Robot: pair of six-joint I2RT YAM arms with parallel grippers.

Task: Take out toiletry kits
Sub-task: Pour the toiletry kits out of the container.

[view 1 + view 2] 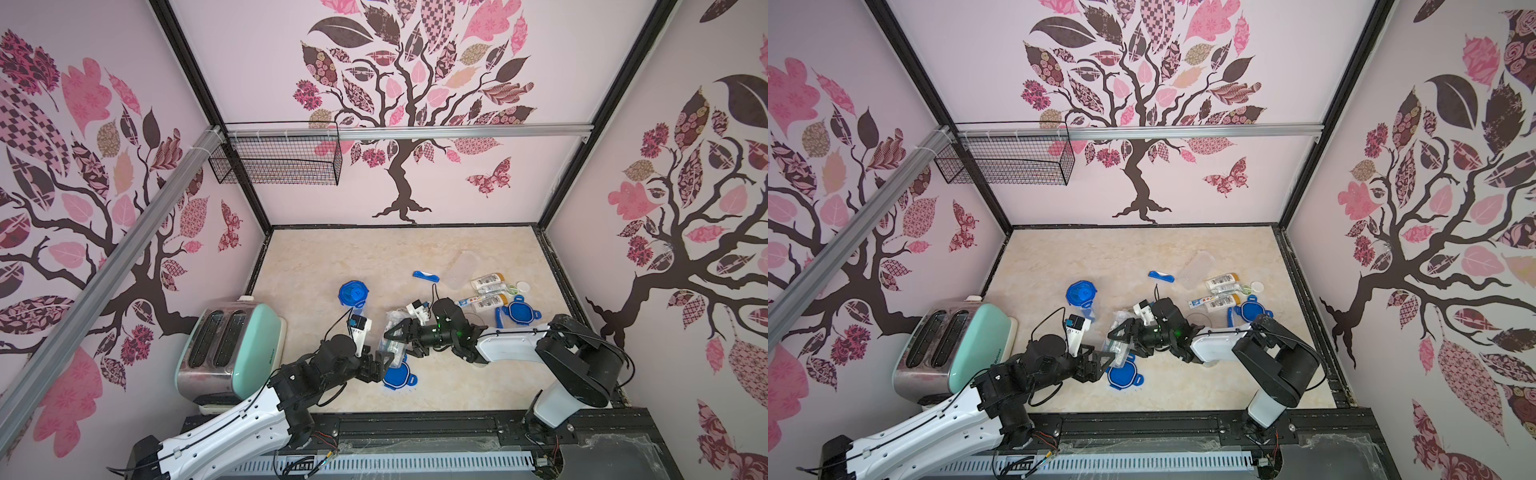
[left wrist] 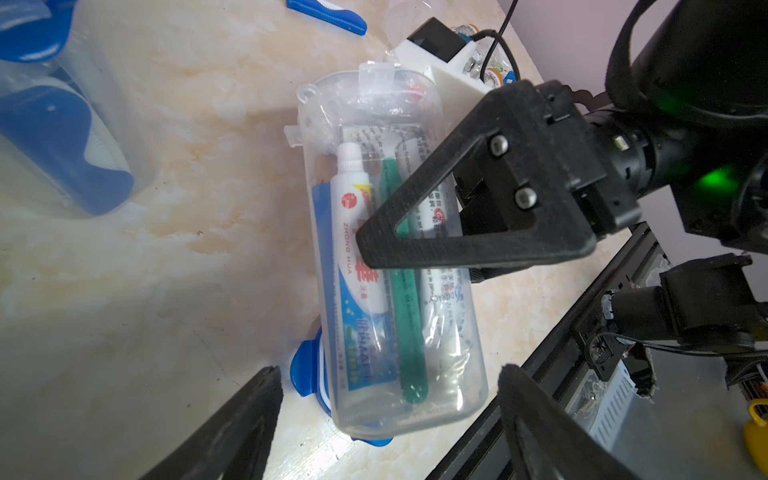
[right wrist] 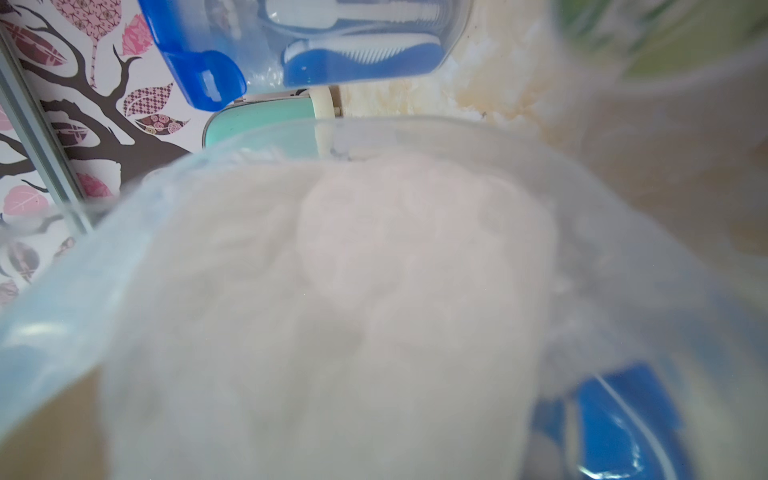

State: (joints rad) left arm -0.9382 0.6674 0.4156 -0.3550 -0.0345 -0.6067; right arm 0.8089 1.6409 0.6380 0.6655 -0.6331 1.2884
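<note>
A clear jar (image 1: 392,336) (image 2: 399,266) hangs tilted over the table with my right gripper (image 1: 402,338) (image 1: 1130,332) shut across its middle. Inside it is a toiletry kit: a white toothpaste tube (image 2: 359,257), a green handle (image 2: 409,332) and a printed white bottle (image 2: 440,291). My left gripper (image 1: 384,365) (image 2: 390,374) is open, its fingers either side of the jar's closed end without touching it. The jar (image 3: 332,291) fills the right wrist view as a blur. White bottles with tan caps (image 1: 488,284), a toothpaste tube (image 1: 469,300) and a blue-and-white toothbrush (image 1: 426,275) lie loose at the right.
A loose blue lid (image 1: 399,376) lies under the held jar. A lidded jar (image 1: 353,297) with a toothbrush stands left of centre. An empty clear jar (image 1: 459,270), another blue lid (image 1: 519,311) and a round white tub (image 1: 523,286) lie at the right. A mint toaster (image 1: 230,345) stands left.
</note>
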